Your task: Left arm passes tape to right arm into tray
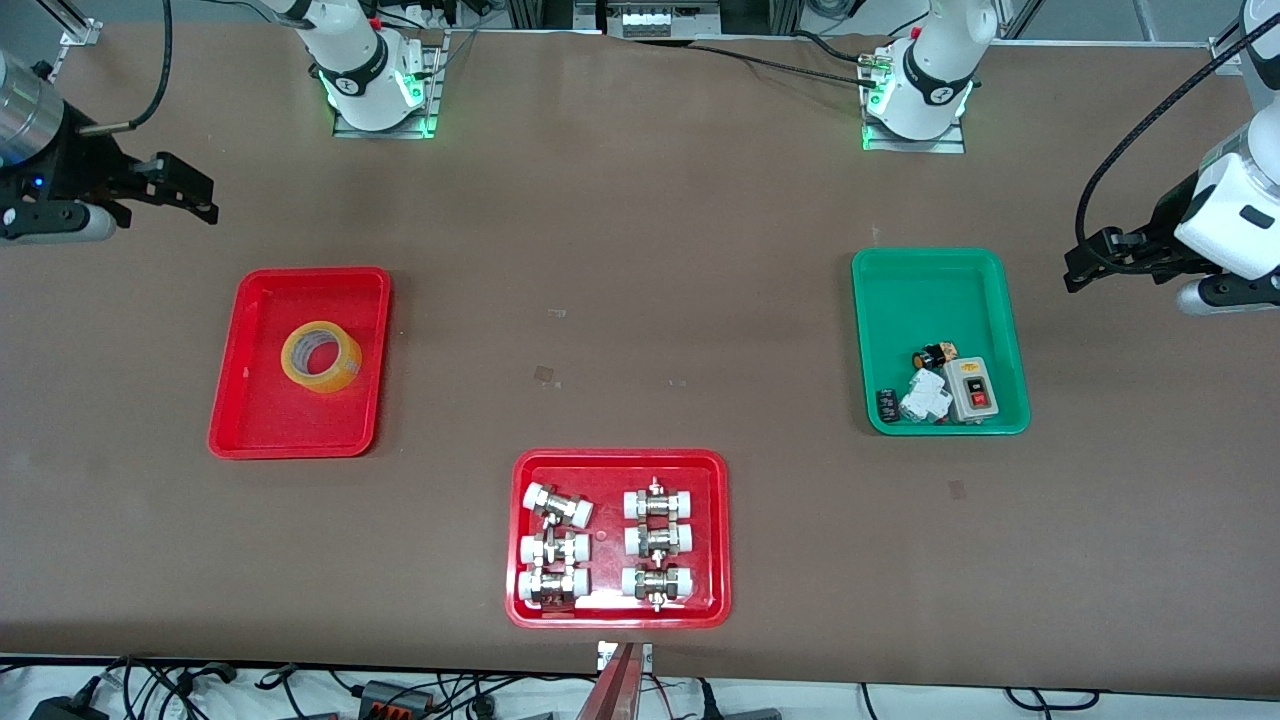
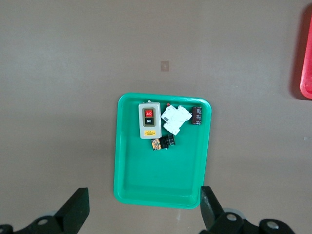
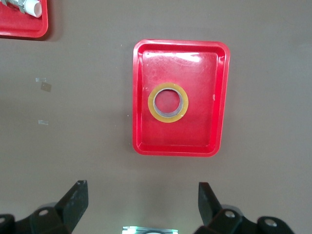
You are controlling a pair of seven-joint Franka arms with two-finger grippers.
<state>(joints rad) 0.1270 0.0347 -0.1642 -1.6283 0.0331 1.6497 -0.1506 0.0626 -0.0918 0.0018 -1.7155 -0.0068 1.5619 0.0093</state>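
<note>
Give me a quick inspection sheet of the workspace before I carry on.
Surface: brown table, a few small scraps of film near its middle.
Job's things: tape lies flat in the plain red tray, toward the right arm's end.
Clutter: green tray with a switch box and small parts, toward the left arm's end; a second red tray of fittings, nearest the front camera.
Grippers: left gripper open, empty, up beside the green tray; right gripper open, empty, up beside the plain red tray.
Cables: black cable loops at the left arm; more along the table's edges.
Surroundings: metal framing past the bases.
</note>
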